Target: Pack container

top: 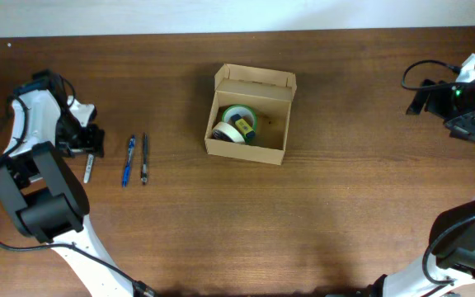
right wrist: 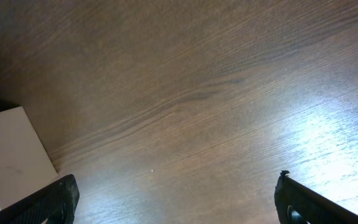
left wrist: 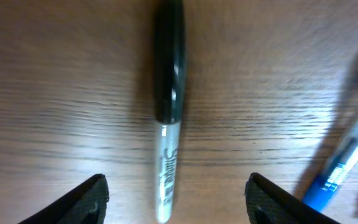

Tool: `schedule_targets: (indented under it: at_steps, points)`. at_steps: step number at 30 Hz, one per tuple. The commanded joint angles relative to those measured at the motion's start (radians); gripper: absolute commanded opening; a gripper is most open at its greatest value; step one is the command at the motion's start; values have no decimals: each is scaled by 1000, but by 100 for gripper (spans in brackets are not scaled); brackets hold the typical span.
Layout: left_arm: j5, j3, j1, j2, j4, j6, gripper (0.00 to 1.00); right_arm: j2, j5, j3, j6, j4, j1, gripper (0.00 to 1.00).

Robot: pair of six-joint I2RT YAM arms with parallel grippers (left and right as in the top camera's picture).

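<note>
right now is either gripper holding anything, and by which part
Nothing is held. The left gripper is open, straddling the marker lying on the table; the right gripper is open too.

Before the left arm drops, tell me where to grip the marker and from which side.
Grip the marker mid-barrel, near where the black cap meets the body, coming straight down. It lies flat on the table, lengthwise between the left gripper's open fingers, so they close across its width; the blue pen lies apart.

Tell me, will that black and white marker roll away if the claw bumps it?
Probably: the marker looks round and smooth, lying flat on the table, so a sideways bump could roll it. It looks stiff, so it likely won't bend in the left claw.
</note>
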Motion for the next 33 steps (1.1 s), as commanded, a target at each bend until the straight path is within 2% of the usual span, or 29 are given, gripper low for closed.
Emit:
schedule_targets:
  at_steps: [1, 5, 8, 9, 11, 13, 17, 23, 27, 31, 33]
  points:
    - [-5, -72, 7, 4, 35, -10, 70, 0, -13, -3, 11, 7, -2, 99]
    - [-4, -107, 7, 4, 66, -10, 64, 0, -13, -3, 11, 13, -2, 99]
    - [-4, -109, 7, 4, 75, -10, 40, 0, -13, -3, 11, 16, -2, 99]
    - [-4, -109, 7, 4, 79, -11, 29, 0, -13, -3, 11, 16, -2, 99]
    - [-4, -109, 7, 4, 85, -21, 18, 0, -13, -3, 11, 15, -2, 99]
    - [-2, -109, 7, 4, 82, -28, 3, 0, -13, -3, 11, 14, -2, 99]
    - [94, -39, 7, 1, 22, -46, 1, 0, -13, -3, 11, 14, -2, 99]
    - [238, 348, 7, -18, -241, -3, 2, 0, -13, -3, 11, 14, -2, 99]
    - [353, 557, 4, -111, -333, 105, 2, 0, -13, -3, 11, 14, -2, 99]
    - [455, 602, -39, -255, -301, 272, 2, 0, -13, -3, 12, 14, -2, 99]
    - [494, 602, -124, -317, -258, 385, 1, 0, -14, -3, 12, 14, -2, 99]
